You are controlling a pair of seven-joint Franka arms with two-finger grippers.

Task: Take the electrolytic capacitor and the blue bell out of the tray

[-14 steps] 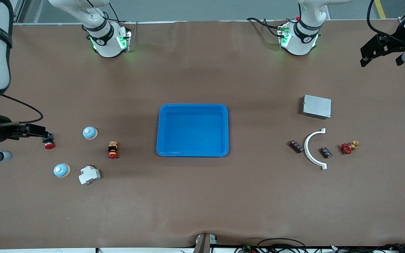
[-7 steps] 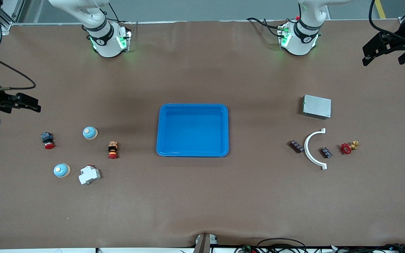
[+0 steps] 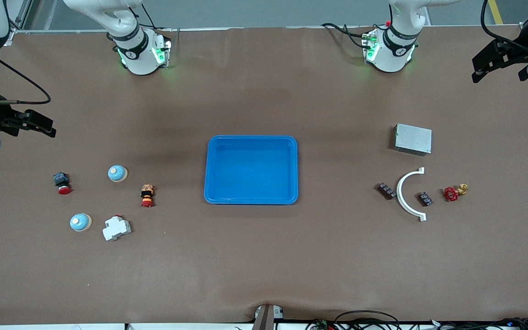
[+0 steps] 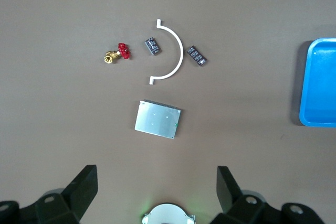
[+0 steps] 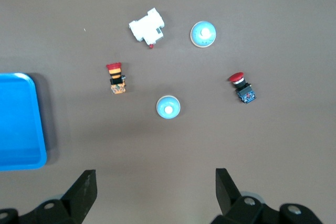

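Observation:
Two blue dome bells (image 3: 117, 173) (image 3: 80, 222) sit toward the right arm's end of the table; they also show in the right wrist view (image 5: 168, 107) (image 5: 203, 34). Two small dark blocks (image 3: 386, 190) (image 3: 425, 198) lie beside a white arc (image 3: 409, 194) toward the left arm's end, and both show in the left wrist view (image 4: 197, 55) (image 4: 152, 45). My right gripper (image 3: 48, 128) (image 5: 155, 187) is open and empty, high over the table's end. My left gripper (image 3: 495, 75) (image 4: 157, 187) is open and empty, high over the table's other end.
A blue tray (image 3: 251, 169) sits mid-table. Beside the bells are a red push button (image 3: 62, 183), an orange-red stop button (image 3: 146, 195) and a white breaker (image 3: 116, 228). Beside the arc are a silver box (image 3: 412, 139) and a red valve (image 3: 454, 192).
My right gripper was high over the red push button's end of the table; it has risen a little and drawn back toward the robots' side, leaving the button on the table. My left gripper barely shifted.

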